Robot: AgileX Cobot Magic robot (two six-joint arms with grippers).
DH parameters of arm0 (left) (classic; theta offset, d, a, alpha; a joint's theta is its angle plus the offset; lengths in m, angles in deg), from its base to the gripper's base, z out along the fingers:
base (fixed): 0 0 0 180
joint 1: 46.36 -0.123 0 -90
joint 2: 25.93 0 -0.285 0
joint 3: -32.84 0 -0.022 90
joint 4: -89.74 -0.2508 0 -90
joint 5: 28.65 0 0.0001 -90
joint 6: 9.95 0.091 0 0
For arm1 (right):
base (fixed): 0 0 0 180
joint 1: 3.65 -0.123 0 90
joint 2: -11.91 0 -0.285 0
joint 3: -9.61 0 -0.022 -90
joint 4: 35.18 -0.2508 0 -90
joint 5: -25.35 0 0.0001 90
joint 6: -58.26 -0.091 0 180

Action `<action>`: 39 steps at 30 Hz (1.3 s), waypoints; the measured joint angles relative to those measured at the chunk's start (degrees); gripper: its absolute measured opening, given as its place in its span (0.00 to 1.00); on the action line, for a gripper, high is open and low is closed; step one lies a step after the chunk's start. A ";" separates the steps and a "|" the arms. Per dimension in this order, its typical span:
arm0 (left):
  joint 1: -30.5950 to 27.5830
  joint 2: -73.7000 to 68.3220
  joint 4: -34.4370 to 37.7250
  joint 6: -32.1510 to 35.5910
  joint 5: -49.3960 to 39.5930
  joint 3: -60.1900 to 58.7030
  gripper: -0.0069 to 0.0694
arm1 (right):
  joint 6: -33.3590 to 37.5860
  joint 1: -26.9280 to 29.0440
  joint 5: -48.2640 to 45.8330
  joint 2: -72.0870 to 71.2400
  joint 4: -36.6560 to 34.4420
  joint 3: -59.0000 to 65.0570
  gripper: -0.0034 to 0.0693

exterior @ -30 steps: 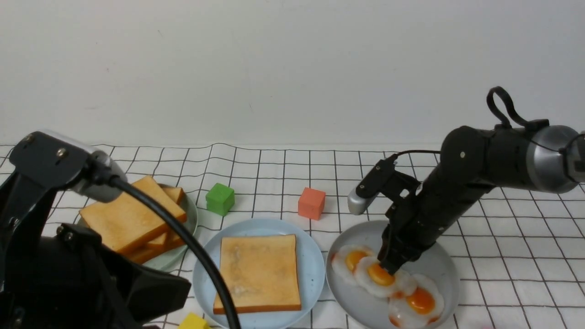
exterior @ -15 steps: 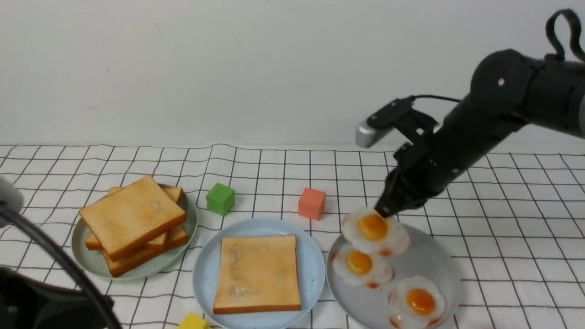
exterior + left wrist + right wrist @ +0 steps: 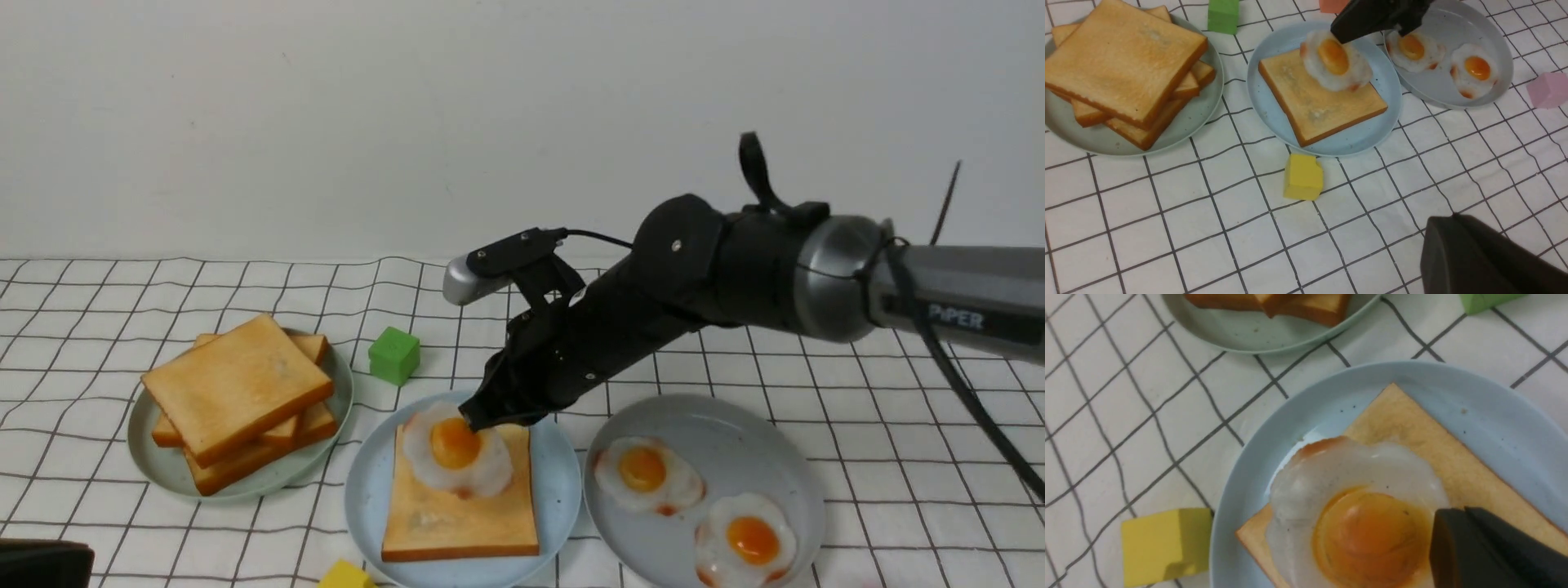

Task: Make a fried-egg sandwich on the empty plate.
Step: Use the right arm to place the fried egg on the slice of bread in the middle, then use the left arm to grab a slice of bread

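**A:** Is this a kitchen?

**B:** It looks more like a robot lab's test bench. A black robot arm (image 3: 694, 278) lettered "PIPER" reaches in from the right of the frame.

**A:** What about the setting?

**B:** A plain white wall (image 3: 326, 122) fills the upper half. Below it, a wrinkled white cloth (image 3: 898, 392) with a black grid covers the surface (image 3: 939, 490).

**A:** Anything else?

**B:** There are coloured blocks: a green cube (image 3: 393, 354) left of centre, a yellow cube (image 3: 346, 576) at the lower edge and a pink cube (image 3: 1548, 90) near the grey plate (image 3: 735, 425). That plate, a sky-blue plate (image 3: 363, 498) and a pale green plate (image 3: 159, 469) sit in a row, like staged props.
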 joint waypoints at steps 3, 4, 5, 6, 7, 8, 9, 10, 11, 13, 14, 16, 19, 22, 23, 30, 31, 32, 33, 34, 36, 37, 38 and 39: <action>0.00 0.00 0.00 -0.09 0.00 0.00 0.10 | 0.00 0.00 0.52 0.79 -0.14 0.00 0.18; 0.00 0.00 0.00 -0.09 0.00 0.00 0.10 | 0.00 0.00 0.68 0.90 -0.19 0.00 0.22; 0.00 0.00 -0.10 -0.14 0.00 0.00 0.10 | 0.00 0.00 0.86 0.97 -0.35 0.00 0.28; 0.00 0.00 -0.10 -0.14 0.00 0.00 0.10 | 0.00 0.00 0.93 0.97 -0.35 0.00 0.33; 0.00 0.00 -0.10 -0.14 0.05 0.00 0.10 | 0.00 0.00 0.93 0.91 -0.43 0.00 0.39; 0.00 0.00 -0.17 -0.14 0.19 0.00 0.10 | 0.00 0.00 0.88 0.62 -0.43 0.00 0.45; 0.00 0.00 -0.29 -0.14 0.54 0.00 0.11 | 0.00 0.06 0.56 -0.23 -0.37 0.00 0.51; 0.00 -0.06 -0.45 -0.21 0.92 0.00 0.11 | 0.20 0.12 0.16 -0.88 -0.32 0.00 0.55; 0.00 -0.19 -0.72 -0.56 1.53 0.00 0.11 | 0.68 0.39 -0.77 -2.38 -0.10 0.00 0.58; 0.00 -0.75 -1.47 -1.77 3.02 -0.01 0.11 | 2.03 1.04 -2.72 -5.80 0.31 0.00 0.61; 0.00 -1.57 -2.47 -3.59 5.30 -0.40 0.11 | 2.98 1.93 -4.35 -9.66 0.83 0.00 0.60; 0.00 -2.50 -3.35 -5.29 7.23 -0.92 0.11 | 3.45 2.64 -6.26 -12.70 1.22 -0.05 0.59; 0.00 -8.32 -6.07 -13.85 14.85 -2.90 0.11 | 1.45 6.07 -12.97 -23.91 3.51 -0.40 0.41; 0.00 -15.20 -7.41 -21.02 19.37 -2.59 0.11 | -3.51 8.88 -17.96 -31.51 7.84 -0.39 0.18; 0.00 -17.92 -8.26 -23.05 19.90 -1.83 0.11 | -5.31 9.67 -19.38 -33.95 9.75 -0.06 0.10; -8.55 -33.92 -12.33 -28.26 15.63 10.12 0.12 | -10.91 10.95 -22.05 -48.65 18.32 9.01 0.03; -12.00 -35.91 -11.23 -26.73 14.56 12.50 0.12 | -9.88 10.95 -21.62 -51.28 18.09 12.34 0.03; -13.20 -36.22 -10.59 -26.37 14.27 12.78 0.12 | -9.65 10.95 -21.39 -52.13 17.99 12.82 0.03; -16.96 -38.18 -7.86 -23.71 13.41 14.18 0.12 | -7.62 10.95 -20.43 -54.89 16.71 16.24 0.03; -20.24 -39.38 -4.77 -20.90 12.72 14.97 0.12 | -5.87 10.95 -19.65 -56.57 15.31 18.53 0.03; -27.74 -41.65 4.02 -13.64 11.48 15.52 0.12 | -1.85 10.95 -18.48 -59.11 11.59 22.50 0.04; -28.41 -41.86 4.89 -12.24 11.35 15.52 0.12 | -0.96 10.95 -18.43 -59.30 10.78 23.16 0.04; -34.38 -43.68 12.67 -6.82 10.00 15.52 0.12 | 2.74 10.95 -18.42 -60.52 7.54 25.27 0.04; -36.90 -44.52 15.95 -4.36 9.54 15.52 0.12 | 5.18 10.95 -18.54 -60.72 6.04 26.19 0.04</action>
